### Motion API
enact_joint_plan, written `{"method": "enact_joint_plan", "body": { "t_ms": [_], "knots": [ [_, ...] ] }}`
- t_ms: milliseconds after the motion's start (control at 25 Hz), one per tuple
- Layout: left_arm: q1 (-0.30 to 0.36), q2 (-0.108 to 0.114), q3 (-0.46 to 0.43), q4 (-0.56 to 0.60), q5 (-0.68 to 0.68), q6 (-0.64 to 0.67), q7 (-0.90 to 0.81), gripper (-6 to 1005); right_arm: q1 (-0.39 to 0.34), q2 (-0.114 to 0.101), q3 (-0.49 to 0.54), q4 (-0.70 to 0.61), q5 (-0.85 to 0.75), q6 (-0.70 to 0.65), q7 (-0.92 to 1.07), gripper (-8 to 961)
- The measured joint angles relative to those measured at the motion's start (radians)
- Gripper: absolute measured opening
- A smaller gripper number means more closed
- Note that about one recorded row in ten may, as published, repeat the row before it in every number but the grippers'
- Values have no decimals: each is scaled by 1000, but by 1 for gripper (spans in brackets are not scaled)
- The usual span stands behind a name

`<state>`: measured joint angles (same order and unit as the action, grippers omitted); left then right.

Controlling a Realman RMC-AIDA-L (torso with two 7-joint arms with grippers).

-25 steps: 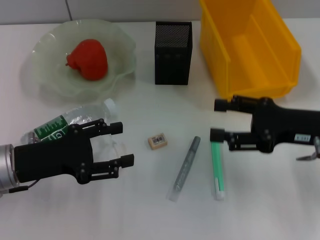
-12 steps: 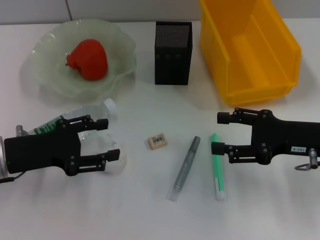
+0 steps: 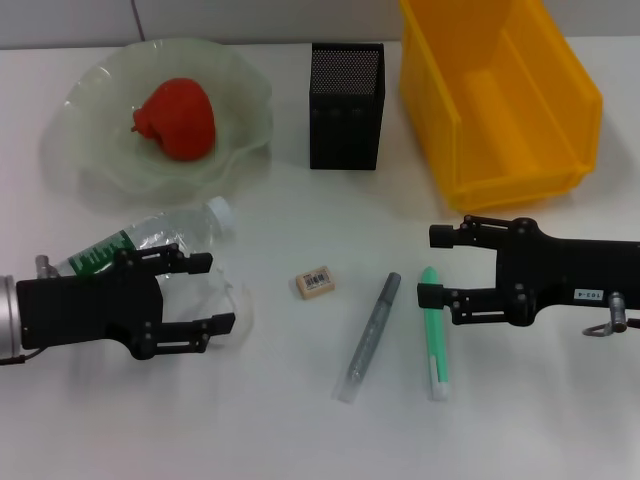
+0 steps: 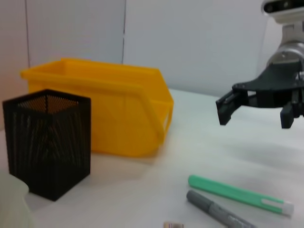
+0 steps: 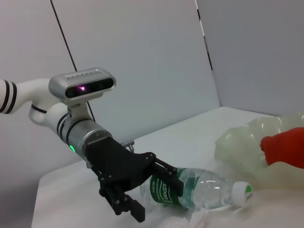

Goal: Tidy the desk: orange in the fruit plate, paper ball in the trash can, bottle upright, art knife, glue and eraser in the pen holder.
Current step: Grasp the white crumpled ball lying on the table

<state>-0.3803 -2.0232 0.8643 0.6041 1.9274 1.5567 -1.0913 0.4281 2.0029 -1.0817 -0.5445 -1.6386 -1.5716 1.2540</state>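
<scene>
White desk [image 3: 250,430] holds pen holder [image 3: 346,105], backed by grey wall [image 5: 142,57].

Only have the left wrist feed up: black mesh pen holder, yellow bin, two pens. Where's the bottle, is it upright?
Observer: Not upright. The clear plastic bottle with the green label lies on its side on the robot's left, in front of the plate.
Operator: Left gripper on it?
Observer: No. The left gripper is open right next to the bottle and has not closed on it.
Operator: Fruit plate status?
Observer: The pale green wavy-edged plate already holds a red-orange fruit.
</scene>
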Motion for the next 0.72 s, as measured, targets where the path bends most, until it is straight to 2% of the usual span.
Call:
{"method": "enact_joint_plan", "body": {
  "t_ms": [160,320,720],
  "knots": [
    [0,-24,1,38,48,-31,-30,778,5,0,1,0,-5,0,0,826],
    [0,-37,1,56,79,-53,-43,777,8,-1,-1,0,-6,0,1,826],
    [-1,-38,15,66,100,-58,-53,777,9,-4,1,0,-6,-3,1,826]
  ]
}}
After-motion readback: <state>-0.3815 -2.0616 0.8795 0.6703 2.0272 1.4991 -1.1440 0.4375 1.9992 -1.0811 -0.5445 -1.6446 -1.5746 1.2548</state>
